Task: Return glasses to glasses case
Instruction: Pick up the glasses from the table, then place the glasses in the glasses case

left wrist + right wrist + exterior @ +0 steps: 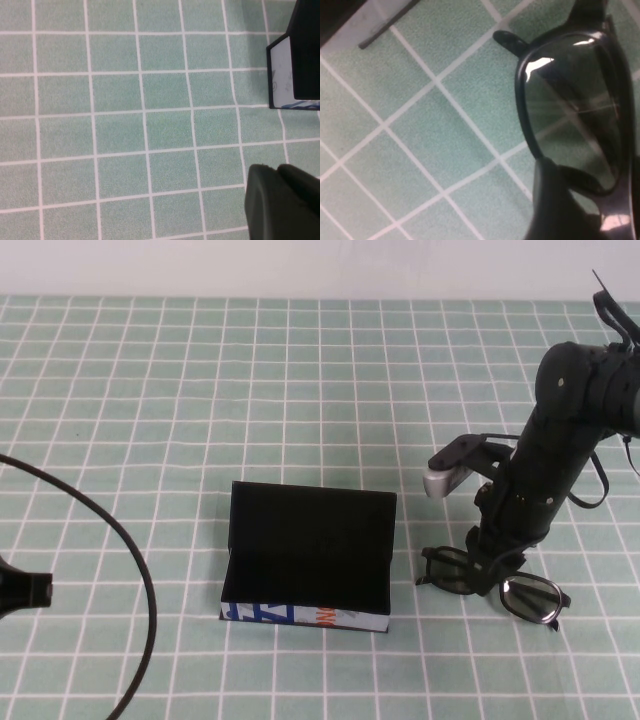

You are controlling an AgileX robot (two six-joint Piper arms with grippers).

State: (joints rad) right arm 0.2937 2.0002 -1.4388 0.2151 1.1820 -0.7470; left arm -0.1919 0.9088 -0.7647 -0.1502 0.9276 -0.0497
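Nearest the high camera, the case (305, 565) is seen open and empty at mid-table, while the glasses (495, 585) lie just right of it under the lowered right gripper (497, 570), so lifting and placing are judged still to be done. From the left wrist, the left gripper (282, 202), parked at the left edge, is shown over bare mat with its claw shut and empty. From the right wrist, a finger (560, 205) is seen against the frame, but whether the claw is clamped cannot be told.

Staged robot test bench, green grid-printed mat (200, 390) over the tabletop, plain white wall (300, 265) behind
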